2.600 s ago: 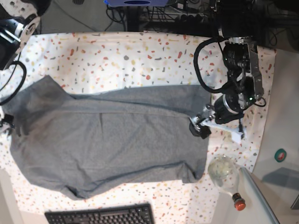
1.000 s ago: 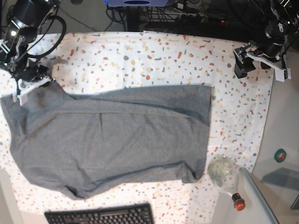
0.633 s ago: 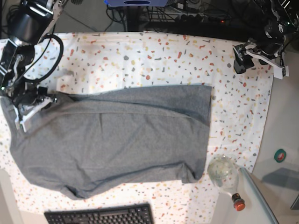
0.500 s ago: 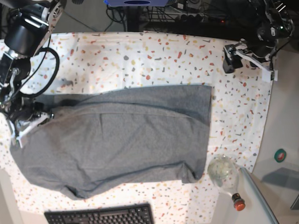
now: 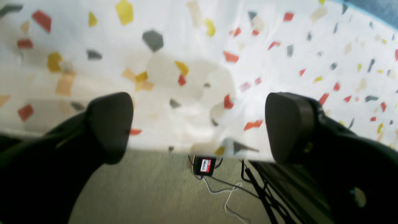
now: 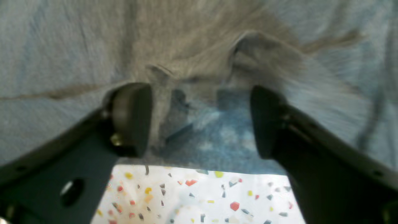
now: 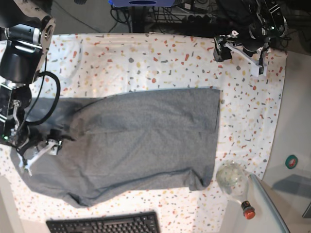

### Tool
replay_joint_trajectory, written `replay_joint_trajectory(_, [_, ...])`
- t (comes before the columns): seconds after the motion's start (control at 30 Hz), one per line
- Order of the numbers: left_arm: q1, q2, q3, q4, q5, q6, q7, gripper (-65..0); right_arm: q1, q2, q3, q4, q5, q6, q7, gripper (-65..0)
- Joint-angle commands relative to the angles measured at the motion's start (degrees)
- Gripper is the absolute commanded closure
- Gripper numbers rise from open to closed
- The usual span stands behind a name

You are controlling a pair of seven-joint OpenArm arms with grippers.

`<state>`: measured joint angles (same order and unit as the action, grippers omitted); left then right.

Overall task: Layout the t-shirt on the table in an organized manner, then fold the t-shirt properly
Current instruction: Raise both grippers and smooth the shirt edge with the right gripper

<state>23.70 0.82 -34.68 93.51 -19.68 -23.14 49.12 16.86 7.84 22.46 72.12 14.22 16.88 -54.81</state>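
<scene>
The t-shirt [image 7: 131, 145] lies spread over the near-middle of the surface [image 7: 146, 63], its grey cloth running from the left edge to right of centre. Its top is folded over along a straight edge, and its lower right corner is bunched. The neckline and sleeves cannot be made out from above (the left end is partly covered by an arm).

The right gripper [image 7: 41, 151] sits at the shirt's left end. In the right wrist view, the right gripper [image 6: 199, 121] shows its fingers [image 6: 130, 118] standing wide apart, with a raised pucker of blurred cloth in the gap between them; whether the cloth touches either finger is hard to tell, but nothing is clamped.

The left gripper [image 7: 239, 47] is over the far right of the surface, well apart from the shirt. Its fingers [image 5: 287, 124] are fully spread and hold nothing, with the speckled cloth's edge below them.

A keyboard [image 7: 104, 224] is cut off at the bottom edge, and a glass bottle [image 7: 233, 182] lies near the shirt's lower right corner.
</scene>
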Motion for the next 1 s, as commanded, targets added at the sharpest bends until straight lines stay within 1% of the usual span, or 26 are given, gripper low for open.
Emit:
replay_joint_trajectory(0.0, [0.08,-0.42,-0.27,1.03,-0.67,-0.29,-0.46,-64.5,-0.47,1.0,3.17,4.5,0.6,-0.14,1.14,-48.8])
replay_joint_trajectory(0.03, [0.08,-0.51,-0.27,1.03,-0.58,-0.29,-0.46,-64.5,-2.75,0.3,7.21,8.81,0.68,-0.14,1.22,-48.3])
replay_joint_trajectory(0.13, [-0.01,-0.51,-0.44,1.03,-0.58,-0.29,-0.46,-64.5,-8.64,-5.24,18.29,20.15,0.86,-0.14,2.02,-46.2])
replay_joint_trajectory(0.2, [-0.19,-0.6,-1.59,1.03,-0.58,-0.29,-0.46,-64.5,-11.63,-7.18,23.56,23.4,0.77,-0.14,2.45,-46.1])
replay_joint_trajectory(0.27, [-1.24,-0.51,-1.94,1.03,-0.58,-0.29,-0.46,-64.5,-13.39,-8.76,28.22,23.14,1.03,-0.14,2.72,-46.1])
replay_joint_trajectory(0.3, [-1.77,-0.51,-1.94,0.77,-0.58,-0.29,-0.46,-64.5,-14.18,-9.02,29.81,22.08,1.03,0.13,2.54,-46.1])
replay_joint_trajectory(0.33, [-2.12,-0.51,-1.94,0.68,-0.49,-0.29,-0.46,-64.5,-14.97,-9.02,29.98,20.85,1.03,0.3,2.28,-46.1])
replay_joint_trajectory(0.37, [-2.39,-0.51,-1.94,0.77,-0.32,-0.29,-0.46,-64.5,-15.85,-8.93,29.45,19.53,1.03,1.53,2.37,-45.9])
replay_joint_trajectory(0.4, [-2.47,-0.51,-1.94,0.86,-0.49,-0.29,-0.46,-64.5,-16.91,-8.76,27.78,18.48,0.95,3.64,2.54,-45.2])
replay_joint_trajectory(0.43, [-2.47,-0.51,-1.94,1.03,-0.58,-0.29,-0.46,-64.5,-18.23,-8.58,25.67,18.04,0.95,6.02,2.63,-41.9])
replay_joint_trajectory(0.47, [-2.56,-0.51,-1.94,1.12,-0.58,-0.29,-0.46,-64.5,-19.37,-8.06,23.65,18.04,0.95,7.86,2.63,-36.5])
replay_joint_trajectory(0.5, [-3.0,-0.51,-1.94,1.12,-0.58,-0.29,-0.46,-64.5,-20.42,-7.62,21.01,18.04,0.95,9.71,2.72,-28.2])
replay_joint_trajectory(0.53, [-3.44,-0.51,-1.94,1.03,-0.32,-0.29,-0.46,-64.5,-21.04,-7.18,18.82,18.04,0.77,10.94,2.81,-18.3])
replay_joint_trajectory(0.6, [-3.7,-0.51,-1.94,0.86,-0.14,-0.29,-0.46,-64.5,-21.39,-6.91,17.06,17.25,0.68,11.29,4.56,0.0])
replay_joint_trajectory(0.63, [-3.7,-0.51,-1.94,0.86,-0.14,-0.29,-0.46,-64.5,-21.3,-6.91,17.76,16.54,0.6,10.85,6.06,0.0])
replay_joint_trajectory(0.7, [-3.53,-0.51,-1.94,1.03,-0.49,-0.29,-0.46,-64.5,-20.34,-7.35,23.65,14.7,0.95,6.63,8.87,0.0])
replay_joint_trajectory(0.77, [-3.44,-0.51,-1.94,1.03,-0.49,-0.29,-0.46,-64.5,-18.05,-7.79,29.72,11.97,0.95,2.5,9.84,0.0])
replay_joint_trajectory(0.8, [-3.35,-0.51,-1.94,0.77,-0.32,-0.29,-0.46,-64.5,-16.82,-7.53,32.62,9.95,0.95,2.06,9.84,0.0])
replay_joint_trajectory(0.83, [-3.35,-0.6,-1.94,0.59,-0.14,-0.29,-0.46,-64.5,-15.5,-6.65,35.08,8.01,0.95,2.06,9.58,-3.8])
replay_joint_trajectory(0.9, [-3.35,-0.95,-1.94,0.51,-0.23,-0.29,-0.46,-64.5,-13.3,-4.54,38.6,3.18,0.95,2.06,9.14,-25.1])
replay_joint_trajectory(0.97, [-3.35,-1.22,-1.94,0.51,-0.49,-0.29,-0.46,-64.5,-11.81,-2.96,40.53,-1.39,0.95,2.06,9.58,-41.6])
